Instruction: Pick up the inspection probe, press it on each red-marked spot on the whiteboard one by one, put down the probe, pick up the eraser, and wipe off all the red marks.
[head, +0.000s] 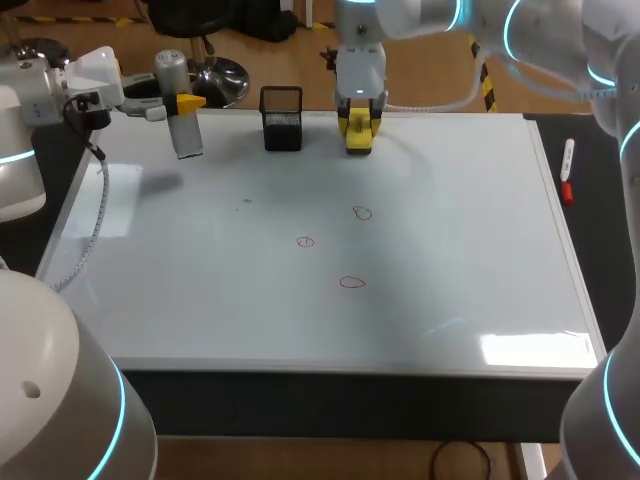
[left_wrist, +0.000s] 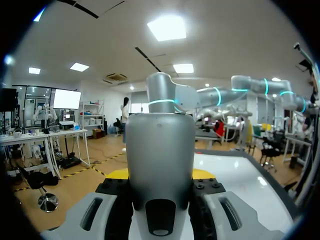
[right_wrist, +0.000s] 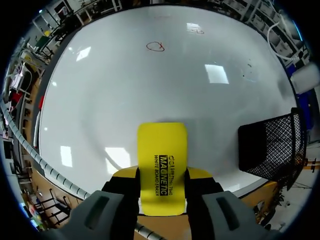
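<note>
The whiteboard (head: 450, 250) takes up most of the table (head: 598, 210) and is mostly bare white with some ceiling-light glare near its front right corner. Three small red marks sit roughly mid-board: one (head: 362, 212) farthest back, one (head: 305, 241) a bit nearer and to the left, and one (head: 351, 282) nearest the front. There are a couple of faint dark specks left of them.

The left gripper (head: 180, 103) is over the far left corner, fingers pinched on the grey probe (head: 183, 130) from both sides. The probe is held roughly upright well above the board, with its faint shadow falling on the board off to one side. A cable (head: 90, 235) from that arm droops down along the left edge.

The right gripper (head: 358, 122) is at the back edge near the middle, clamped on the yellow eraser (head: 358, 142) — can't tell whether the eraser actually touches the surface. A black mesh basket (head: 282, 120) stands just left of it, between the two grippers.

Off the board on the dark strip to the right lies a marker (head: 567, 172) — white body, red end.
</note>
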